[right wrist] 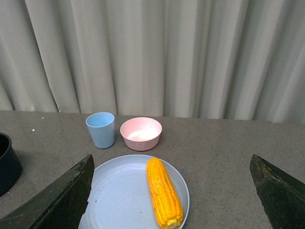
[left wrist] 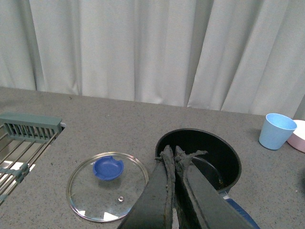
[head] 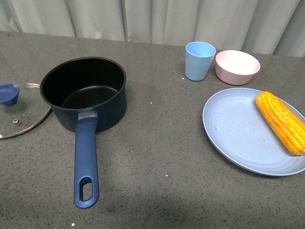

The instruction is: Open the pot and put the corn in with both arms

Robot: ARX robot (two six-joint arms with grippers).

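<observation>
Nearest, toward the left of the surface point(head: 157, 191): the pot's long blue handle point(head: 86, 162), pointing at the near edge. Behind it, the pot point(head: 83, 93) itself, open, black inside and empty. Just left of that, the glass lid point(head: 21, 117), flat on the surface, already off.

Over on the right, a pale blue plate point(head: 233, 138) carrying the corn point(head: 281, 121) along its right side, well apart from the pot. Probably firm and fairly light, that cob, but rounded and ridged with kernels, so likely to roll or slip. Best gripped across the middle, square to its length, not at the tapered ends. Pot likely the heavier, stiffer piece; handle the obvious place to steady it.

Left jaws pressed together on nothing, aimed toward the pot's rim. Right jaws spread wide above the plate, the cob below and between them, untouched.

Farthest back, right of centre: a light blue cup point(head: 199, 60) and a pink bowl point(head: 237, 67), side by side before the curtain point(head: 143, 19).
</observation>
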